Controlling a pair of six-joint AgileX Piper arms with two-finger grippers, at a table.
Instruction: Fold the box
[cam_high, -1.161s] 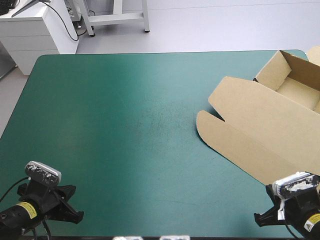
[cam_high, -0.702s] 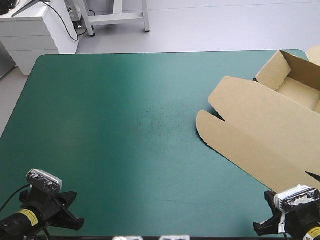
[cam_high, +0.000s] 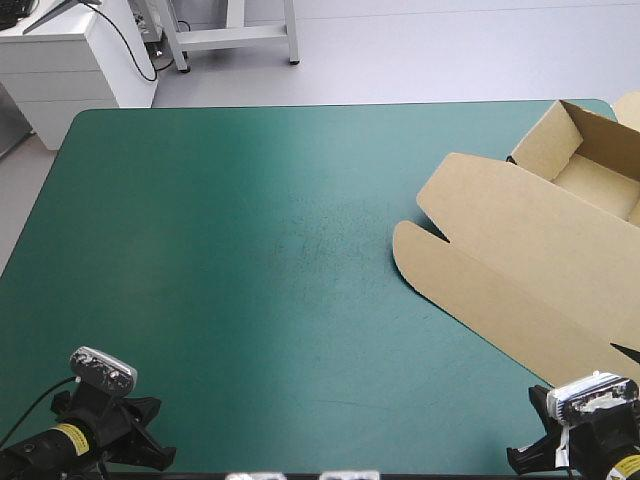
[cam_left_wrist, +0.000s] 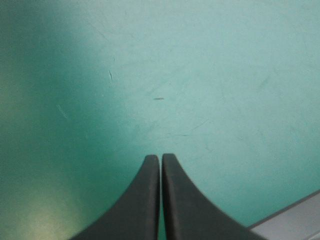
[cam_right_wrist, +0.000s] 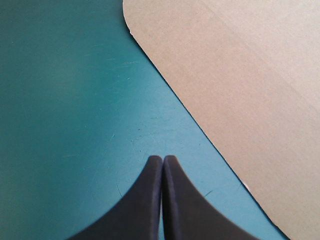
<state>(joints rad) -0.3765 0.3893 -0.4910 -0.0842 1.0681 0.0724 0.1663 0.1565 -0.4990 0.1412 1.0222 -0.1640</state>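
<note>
Brown box (cam_high: 530, 250) lying frame right on worktop (cam_high: 230, 250), lid flat. Hovering clenched, lower corners: left end effector (cam_left_wrist: 160, 158), right end effector (cam_right_wrist: 163, 158).

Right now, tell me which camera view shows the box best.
The high view: the box shows nearly whole, with its walled tray and flat lid. The right wrist view shows just a lid edge ahead of the shut right pincer. The left wrist view shows none of it.

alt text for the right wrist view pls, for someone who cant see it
The right gripper, its black fingers shut to a pointed arch, is over the bare teal-green cover. A flat panel of the brown box with a rounded corner lies ahead and beside it, not touching it.
</note>
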